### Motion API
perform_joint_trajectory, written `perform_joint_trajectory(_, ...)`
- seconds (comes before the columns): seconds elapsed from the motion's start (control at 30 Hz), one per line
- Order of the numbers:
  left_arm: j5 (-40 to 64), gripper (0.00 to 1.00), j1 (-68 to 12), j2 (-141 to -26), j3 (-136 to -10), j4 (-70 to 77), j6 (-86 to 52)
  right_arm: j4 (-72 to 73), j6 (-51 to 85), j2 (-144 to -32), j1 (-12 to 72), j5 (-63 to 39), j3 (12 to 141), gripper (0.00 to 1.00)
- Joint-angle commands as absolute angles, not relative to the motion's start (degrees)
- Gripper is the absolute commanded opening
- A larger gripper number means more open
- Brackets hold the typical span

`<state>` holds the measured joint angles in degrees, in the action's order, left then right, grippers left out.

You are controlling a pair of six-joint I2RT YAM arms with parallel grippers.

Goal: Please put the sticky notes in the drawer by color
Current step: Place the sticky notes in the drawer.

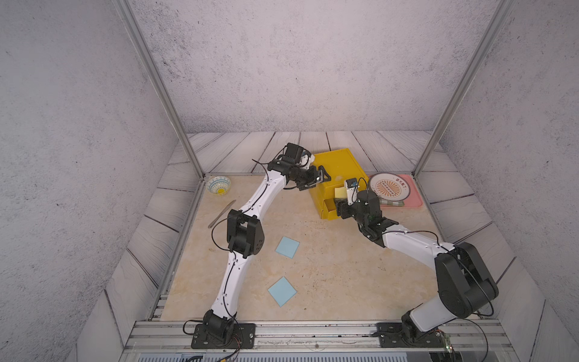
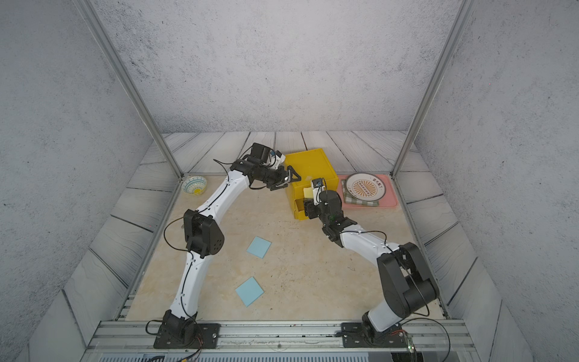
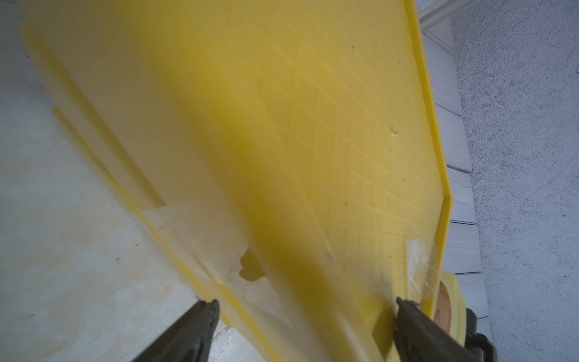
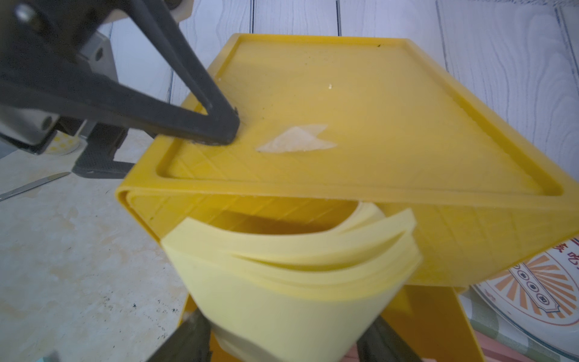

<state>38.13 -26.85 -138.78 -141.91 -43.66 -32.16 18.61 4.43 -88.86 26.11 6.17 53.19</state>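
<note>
So the right gripper [image 4: 282, 344] is clamped on the yellow sticky note [image 4: 291, 282]. It's pinched hard enough that the paper bows into a U, and it looks more like a small stack than a single sheet. The note's free edge points away from the jaws, straight at the front of the drawer [image 1: 341, 166], which sits by the far edge of the tabletop [image 1: 344, 266], right of centre.

In the right wrist view there's an open cavity directly under the box's top plate. One tray [image 1: 329, 207] is pulled out toward the arm, right below the note. I'd guess it's the top one, but wouldn't swear to it.

The way I see it, the whole move comes down to this: the target is just ahead of and below the right jaws, and the note is already hanging over the tray's mouth. A short dip and a release should do it. The bowed paper could catch on the lip of the top plate if it goes in too high.

The left gripper [image 1: 318, 181] has its jaws spread wide, straddling the box's top left edge. One fingertip [image 4: 225, 131] rests on the top plate and the other hangs off the side wall, so it's bracing the box rather than squeezing it.

Two blue sticky notes [image 1: 287, 247] [image 1: 282, 291] lie flat toward the near edge, left of centre. They're closer to the left arm and well away from either gripper. I can't spot a pink or green one.
</note>
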Motion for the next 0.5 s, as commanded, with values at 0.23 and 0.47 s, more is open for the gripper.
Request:
perform_joint_trajectory(0.23,37.8,0.94,-27.0,-137.0,-140.0,-46.0,-31.5,18.7,3.8,-83.5,25.8,5.4,52.4,0.73)
perform_joint_trajectory(0.47,37.5,0.94,-27.0,-136.5,-139.6,-45.6,-31.6,15.0,4.1,-79.4,25.8,5.8,54.4,0.73)
